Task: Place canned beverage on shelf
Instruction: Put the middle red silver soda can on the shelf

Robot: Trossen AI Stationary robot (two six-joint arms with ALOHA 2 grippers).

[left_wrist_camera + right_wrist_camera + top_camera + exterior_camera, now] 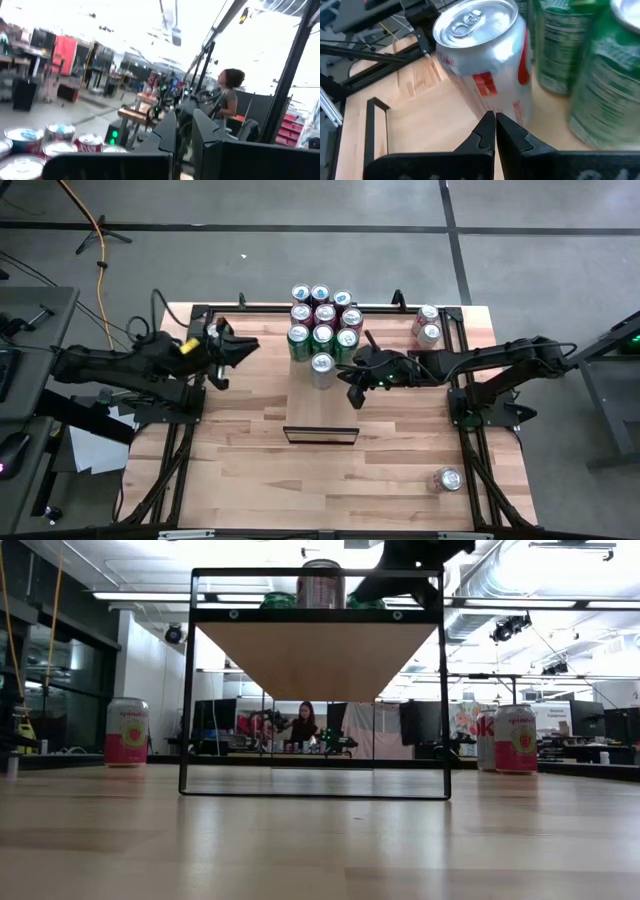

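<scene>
The silver can (322, 366) stands upright on the shelf (320, 405), just in front of the can cluster (322, 317); bare shelf runs to its framed end. The right gripper (356, 383), fingers clenched empty, reaches beside it. The left gripper (237, 348), shut, waits near the table's (230, 470) left edge.

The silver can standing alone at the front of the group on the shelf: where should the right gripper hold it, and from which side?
Probably around the mid wall of the silver can, coming from the open shelf side, away from the pack. It stands upright, green cans crowd it behind, and the front is bare. The right gripper sits shut beside it and must open first.
</scene>
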